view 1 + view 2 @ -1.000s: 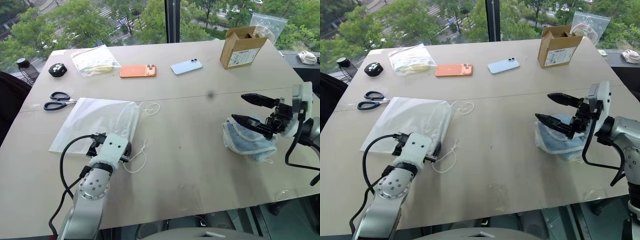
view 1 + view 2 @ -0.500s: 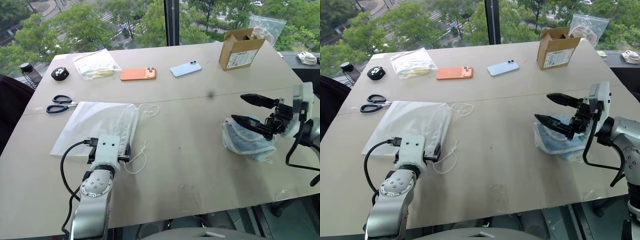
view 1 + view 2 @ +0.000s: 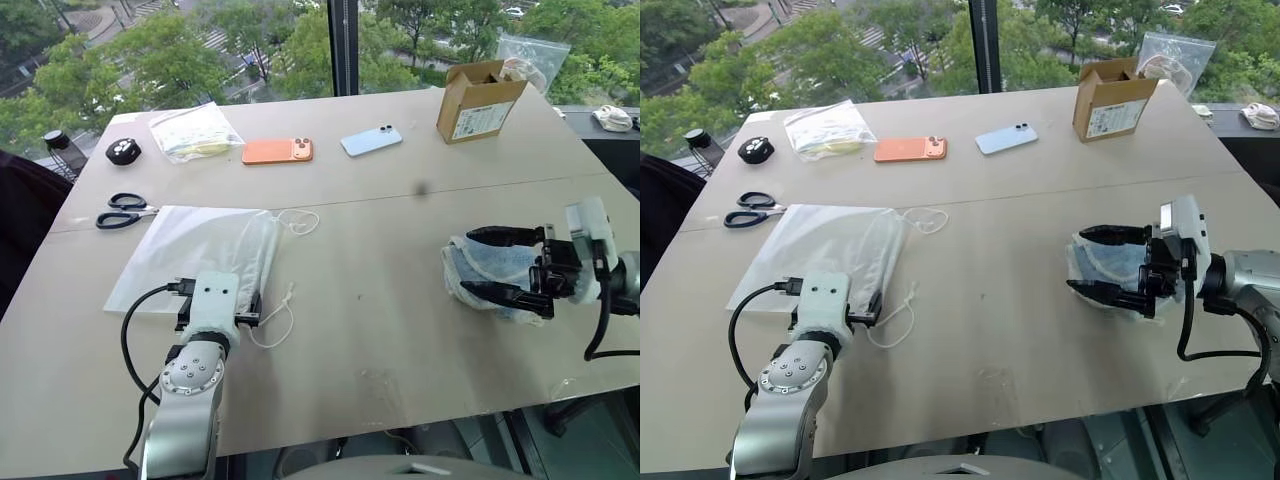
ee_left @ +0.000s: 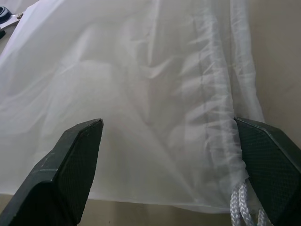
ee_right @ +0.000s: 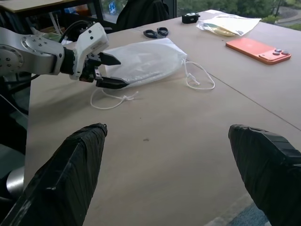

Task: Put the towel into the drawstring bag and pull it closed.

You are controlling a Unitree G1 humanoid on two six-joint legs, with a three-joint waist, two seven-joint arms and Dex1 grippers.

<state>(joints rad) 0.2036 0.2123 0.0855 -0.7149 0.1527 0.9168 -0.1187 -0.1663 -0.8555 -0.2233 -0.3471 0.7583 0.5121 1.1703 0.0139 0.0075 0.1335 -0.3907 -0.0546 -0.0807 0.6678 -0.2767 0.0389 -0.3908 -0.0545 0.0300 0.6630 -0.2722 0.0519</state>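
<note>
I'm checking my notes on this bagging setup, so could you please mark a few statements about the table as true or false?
1. The towel is already inside the drawstring bag. False: it lies on the table, apart from the bag.
2. The right claw is open around the towel. True.
3. The scissors lie on top of the bag. False: they lie beside it.
4. The left claw is open at the bag's gathered mouth. True.
5. The orange phone sits in the cardboard box. False: it lies on the table.

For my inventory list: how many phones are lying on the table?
2. The orange phone lies near the table's far edge, and the light blue phone lies just to its right. No other phone is seen.
</note>
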